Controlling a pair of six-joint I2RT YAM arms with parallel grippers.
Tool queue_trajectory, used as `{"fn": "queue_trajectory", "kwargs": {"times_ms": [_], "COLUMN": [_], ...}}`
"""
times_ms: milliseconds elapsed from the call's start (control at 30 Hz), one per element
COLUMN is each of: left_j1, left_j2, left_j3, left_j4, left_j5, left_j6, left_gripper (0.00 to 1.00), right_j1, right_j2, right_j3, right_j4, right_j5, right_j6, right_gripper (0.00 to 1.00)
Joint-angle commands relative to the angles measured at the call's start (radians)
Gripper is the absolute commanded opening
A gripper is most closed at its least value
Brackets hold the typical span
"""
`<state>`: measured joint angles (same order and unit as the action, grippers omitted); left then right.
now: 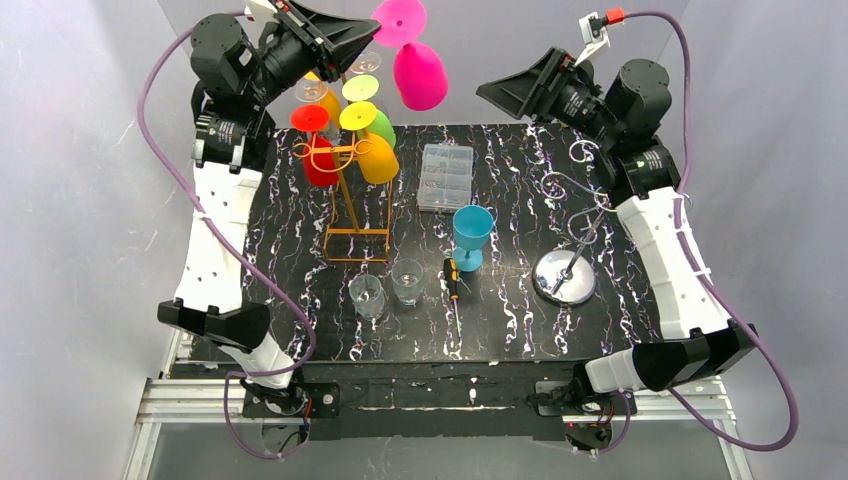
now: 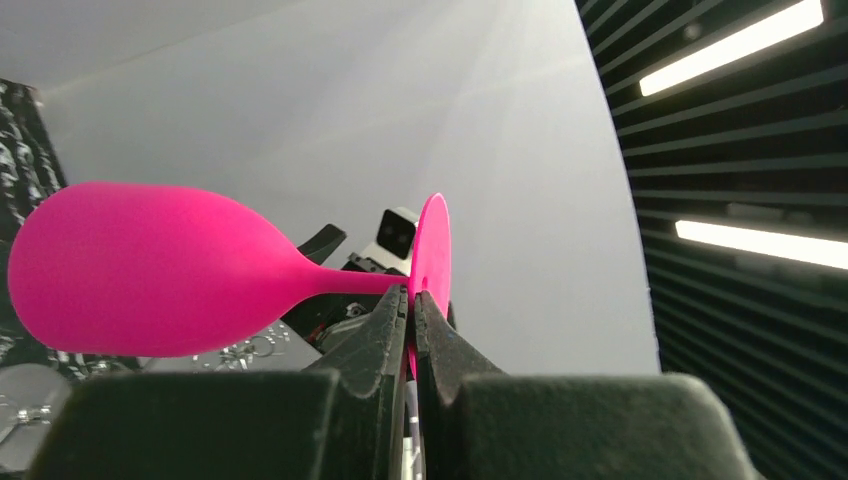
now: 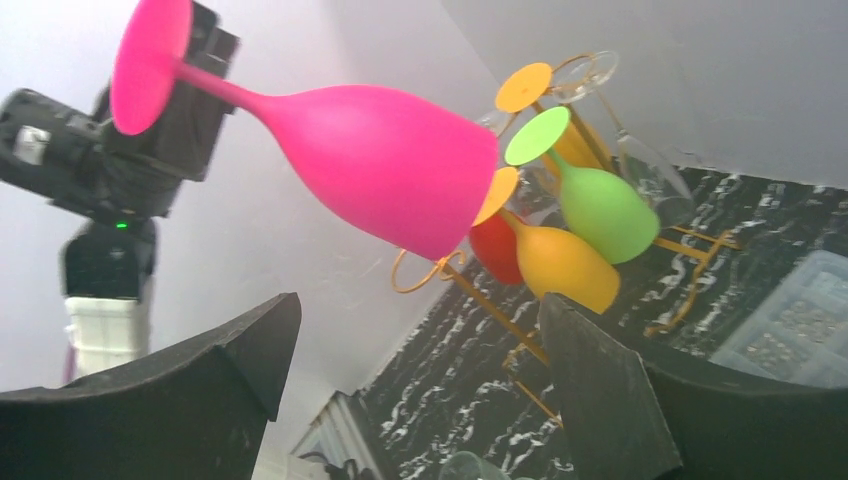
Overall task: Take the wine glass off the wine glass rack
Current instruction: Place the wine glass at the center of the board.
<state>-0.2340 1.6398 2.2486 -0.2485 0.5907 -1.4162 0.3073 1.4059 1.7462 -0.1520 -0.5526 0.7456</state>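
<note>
Pinching the pink wine glass clear of the rack, left jaws probably needed to hold it out for the right ones to take; right jaws stood spread.

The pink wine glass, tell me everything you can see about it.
The pink wine glass is opaque hot pink all over, with a matte, plastic-looking surface. It has a flat round foot, a thin stem and an egg-shaped bowl, and looks whole. It hangs in the air, tilted with the foot higher than the bowl. The top view shows it clear of the gold rack, up and to its right. Only the left gripper touches it, shut on the edge of the foot.
</note>
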Motion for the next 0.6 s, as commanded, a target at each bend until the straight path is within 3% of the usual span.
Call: {"fn": "queue_trajectory", "kwargs": {"times_ms": [0,167,400,567], "left_j1": [-0.012,-0.025,-0.029,-0.037], "left_j2": [-0.066,-0.068,-0.071,-0.070], "left_j3": [-0.090,-0.115,-0.107,-0.118], "left_j4": [0.257,0.320,0.362,0.395], "left_j5": [0.007,-0.005,-0.022,-0.028], "left_j6": [-0.245,-0.354,-0.434,-0.472], "left_gripper": [0.00,0.00,0.00,0.00], "right_j1": [-0.005,-0.007,-0.007,-0.007], "right_j2": [-0.053,-0.053,-0.055,-0.019], "right_j3": [-0.095,-0.172,-0.205,-0.229], "right_j4": [0.306,0.517,0.586,0.750], "right_j5": [-0.077,-0.085,-0.035,-0.038], "right_j6": [0.175,0.350,0.399,0.519], "right_gripper": [0.98,0.98,0.98,0.98]}}
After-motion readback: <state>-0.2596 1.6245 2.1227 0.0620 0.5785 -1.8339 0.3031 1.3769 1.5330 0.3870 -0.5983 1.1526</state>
